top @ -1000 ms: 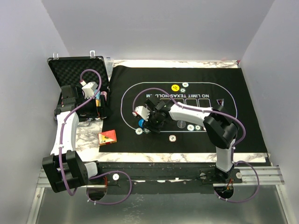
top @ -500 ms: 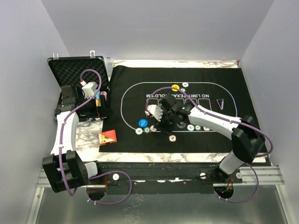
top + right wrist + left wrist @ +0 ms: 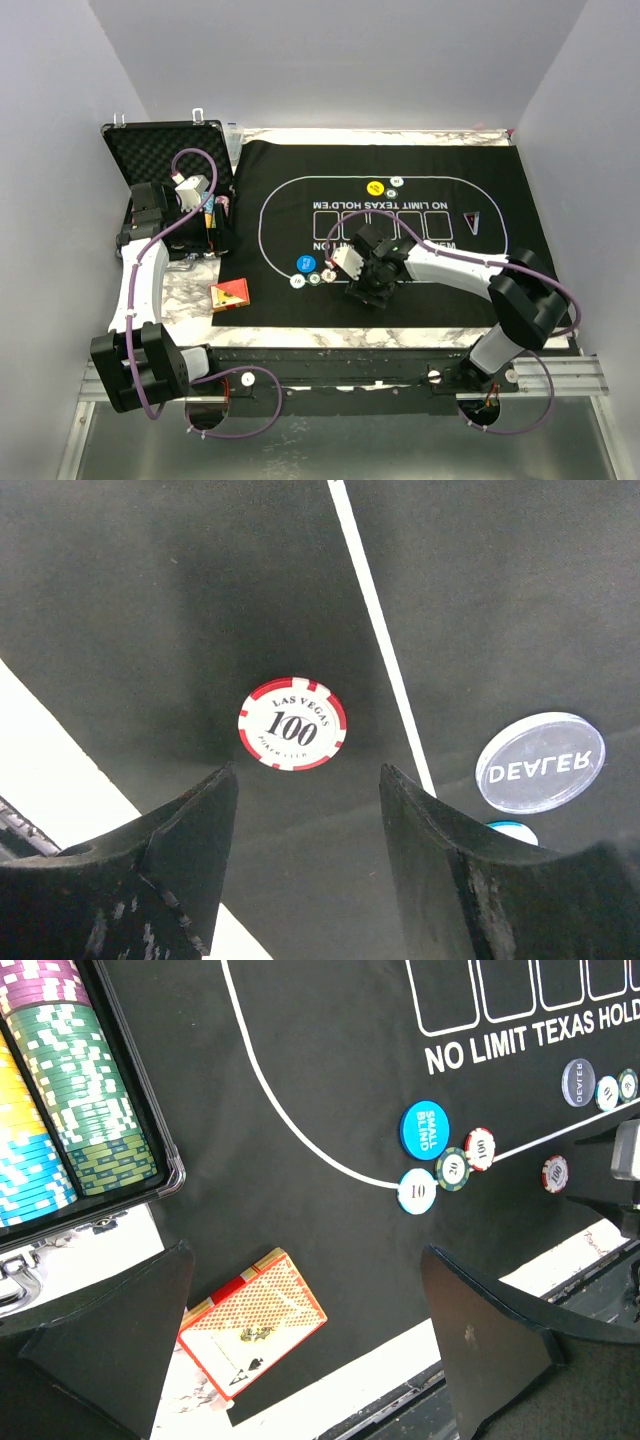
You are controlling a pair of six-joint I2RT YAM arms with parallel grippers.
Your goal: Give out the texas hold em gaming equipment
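Hold'em set, partly laid out, both claws released.

Right gripper (image 3: pixel 307 780) is hovering over the black mat (image 3: pixel 150 580), fingers standing apart and grasping nothing. A red-striped 100 chip (image 3: pixel 292 723) is lying flat on the felt just beyond the fingertips, and the DEALER button (image 3: pixel 540 762) is sitting across the white line. Left gripper (image 3: pixel 307 1257) is hanging wide open by the case (image 3: pixel 150 1110), holding nothing. The card box (image 3: pixel 252 1325) is lying across the mat's near-left edge. The blue button (image 3: pixel 425 1129) is sitting just beside three chips (image 3: pixel 452 1168).
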